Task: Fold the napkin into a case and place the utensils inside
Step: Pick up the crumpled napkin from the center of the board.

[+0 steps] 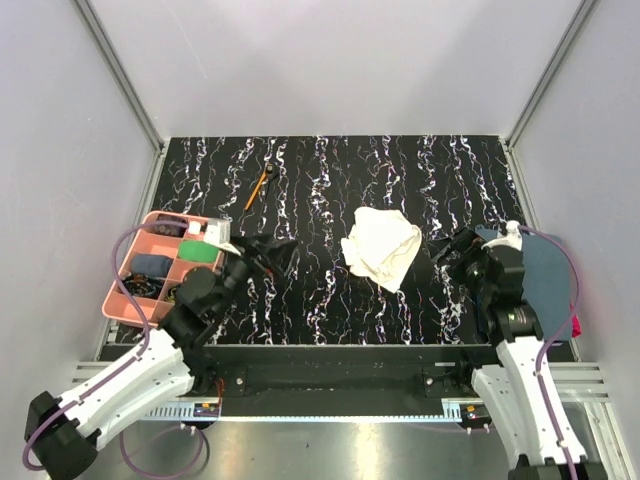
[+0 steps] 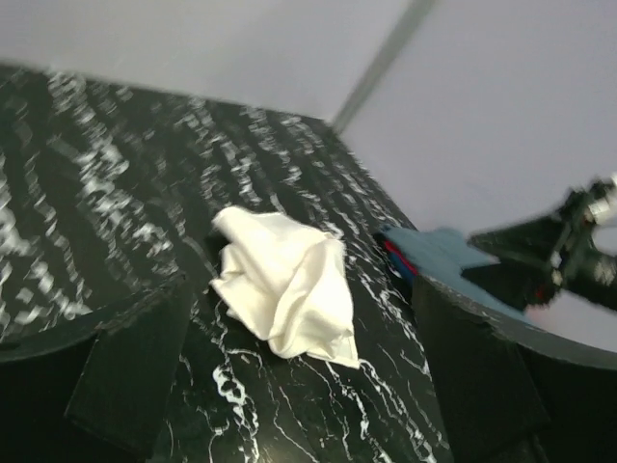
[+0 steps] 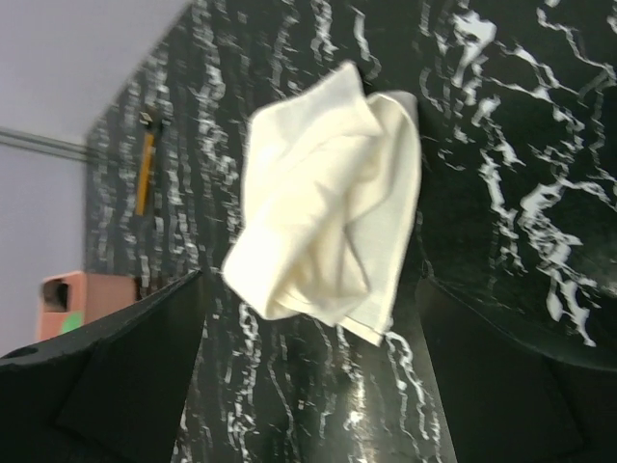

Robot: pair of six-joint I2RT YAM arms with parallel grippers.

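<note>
The cream napkin point(image 1: 381, 246) lies crumpled on the black marbled table, right of centre. It also shows in the left wrist view point(image 2: 284, 281) and in the right wrist view point(image 3: 333, 220). My left gripper point(image 1: 272, 252) is open and empty, left of the napkin and apart from it. My right gripper point(image 1: 452, 247) is open and empty, just right of the napkin. The orange-handled stick with a black end point(image 1: 259, 184) lies at the back left of the table, also in the right wrist view point(image 3: 145, 166). The black spoon lies beside the orange-handled stick.
A pink compartment tray point(image 1: 126, 278) with small items sits at the left edge. A dark blue-grey towel point(image 1: 548, 275) lies at the right edge by the right arm. Grey walls enclose the table on three sides.
</note>
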